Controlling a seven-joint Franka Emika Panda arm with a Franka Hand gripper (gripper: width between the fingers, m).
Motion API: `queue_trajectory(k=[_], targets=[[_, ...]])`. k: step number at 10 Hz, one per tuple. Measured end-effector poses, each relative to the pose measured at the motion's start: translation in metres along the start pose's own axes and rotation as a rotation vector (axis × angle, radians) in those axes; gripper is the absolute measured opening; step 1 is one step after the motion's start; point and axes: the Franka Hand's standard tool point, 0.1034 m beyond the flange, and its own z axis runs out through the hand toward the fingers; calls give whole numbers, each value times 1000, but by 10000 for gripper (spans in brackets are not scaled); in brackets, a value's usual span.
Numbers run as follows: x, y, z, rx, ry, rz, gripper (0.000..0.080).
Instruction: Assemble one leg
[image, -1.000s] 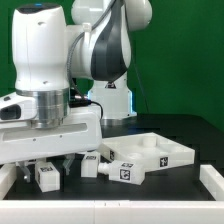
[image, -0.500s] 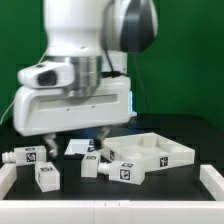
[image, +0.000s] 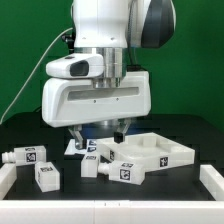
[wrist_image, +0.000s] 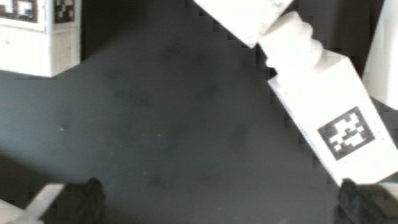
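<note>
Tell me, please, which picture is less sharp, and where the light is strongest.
Wrist view: the softer one; the white leg has hazy edges, and the dark fingertips almost melt into the black table. Exterior view: sharper, with the tags easy to make out; the light is strongest on the white arm, which looks nearly washed out, while the gripper below it sits in shade.

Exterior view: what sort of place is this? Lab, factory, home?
Most likely a robotics lab bench, not a factory or home. There is a plain green backdrop, a black table with a white edge, and loose white furniture parts carrying printed marker tags, below the arm.
</note>
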Motion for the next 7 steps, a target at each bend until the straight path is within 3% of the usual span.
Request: queue_trajectory(k=[1, 4, 7], targets=[[6, -11, 4, -9, 12, -25, 649], [33, -54, 22, 4, 20, -51, 649], [33, -56, 26, 4, 22, -49, 649]])
